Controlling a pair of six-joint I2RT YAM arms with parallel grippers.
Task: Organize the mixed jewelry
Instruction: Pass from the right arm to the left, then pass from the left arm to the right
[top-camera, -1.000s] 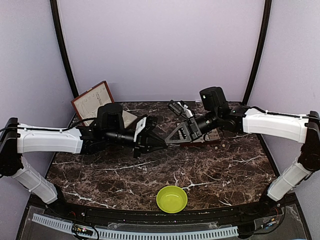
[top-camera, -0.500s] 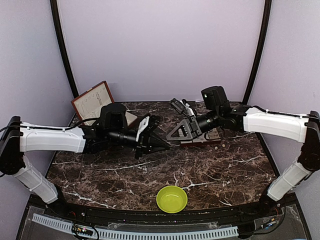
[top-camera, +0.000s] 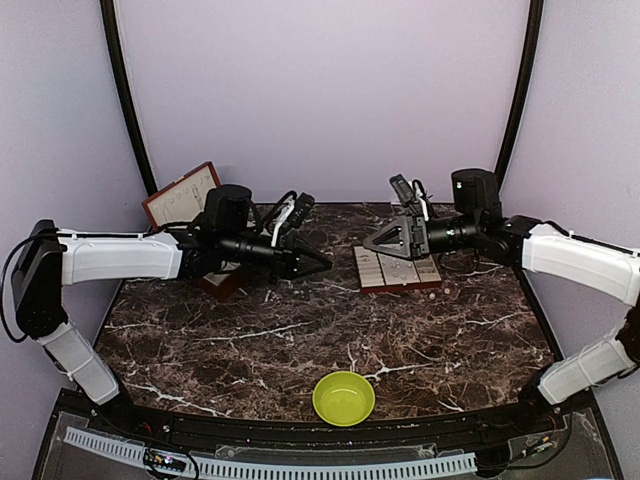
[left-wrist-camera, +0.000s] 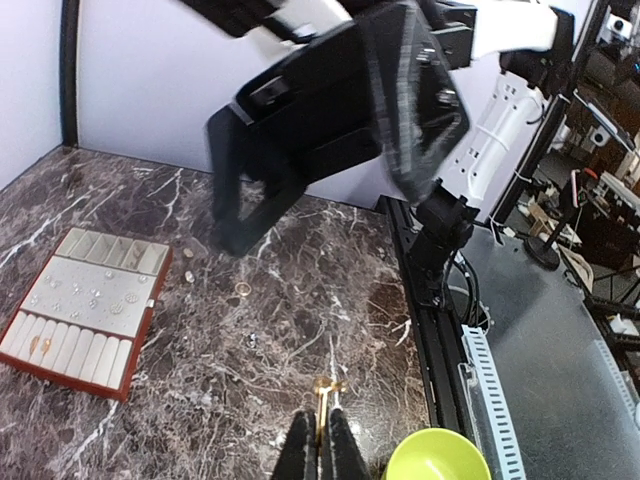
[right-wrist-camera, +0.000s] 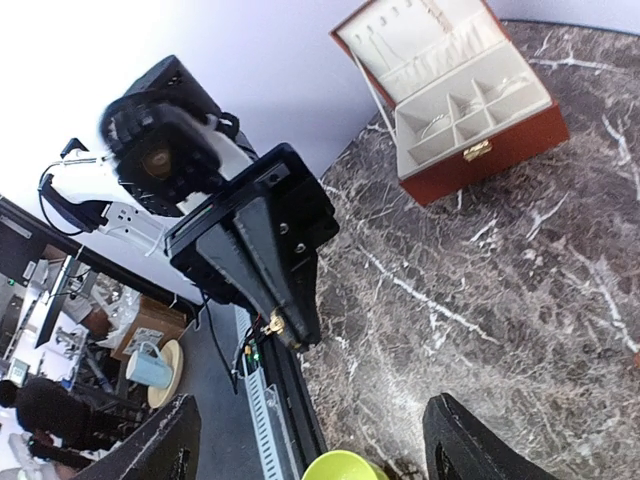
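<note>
My left gripper (top-camera: 322, 265) hangs above the marble table's middle, shut on a small gold jewelry piece (left-wrist-camera: 328, 388) that sticks out past its fingertips (left-wrist-camera: 300, 445). The same gold piece (right-wrist-camera: 272, 322) shows at its tip in the right wrist view. My right gripper (top-camera: 383, 215) hovers over the padded tray (top-camera: 398, 268), open and holding nothing, its fingers (right-wrist-camera: 165, 445) far apart. Tiny pale pieces (left-wrist-camera: 95, 295) lie on the tray (left-wrist-camera: 85, 310). A small ring (left-wrist-camera: 243, 289) and a few bead-like bits (left-wrist-camera: 252, 340) lie loose on the table.
The red-brown hinged box (right-wrist-camera: 455, 95) stands open at the back left, partly hidden under my left arm in the top view; its lid (top-camera: 185, 195) is upright. A lime-green bowl (top-camera: 344, 397) sits near the front edge.
The two grippers met tip to tip a second ago. The right one has opened and drawn back right over the tray. The left has moved toward the back of the table, still shut on the gold piece.
</note>
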